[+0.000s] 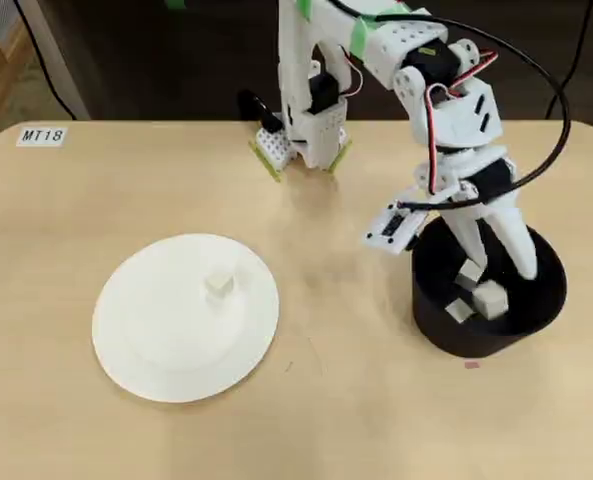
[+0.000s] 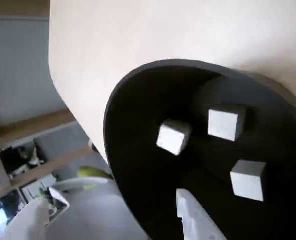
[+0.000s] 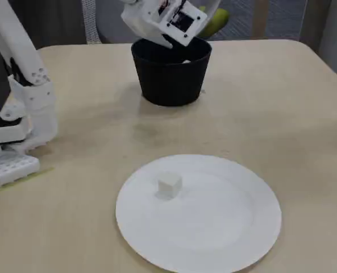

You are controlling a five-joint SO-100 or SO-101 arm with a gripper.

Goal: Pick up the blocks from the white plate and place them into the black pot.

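Note:
The white plate [image 1: 146, 340] lies at the table's left in the overhead view, with one small white block [image 1: 219, 287] on it. Both also show in the fixed view: plate [image 3: 213, 239], block [image 3: 169, 185]. The black pot [image 1: 436, 330] stands at the right. My gripper [image 1: 498, 265] is open, its fingers spread and reaching down into the pot. The wrist view shows three pale blocks inside the pot [image 2: 133, 130]: one [image 2: 173, 136], a second [image 2: 223, 123], a third [image 2: 248, 178]. One white fingertip [image 2: 190, 215] shows at the bottom edge. In the fixed view the wrist hides the fingertips above the pot [image 3: 168, 79].
The arm's base [image 1: 306, 130] stands at the table's far edge in the overhead view and at the left [image 3: 15, 142] in the fixed view. A label "MT18" [image 1: 42, 136] is at the far left corner. Bare table lies between plate and pot.

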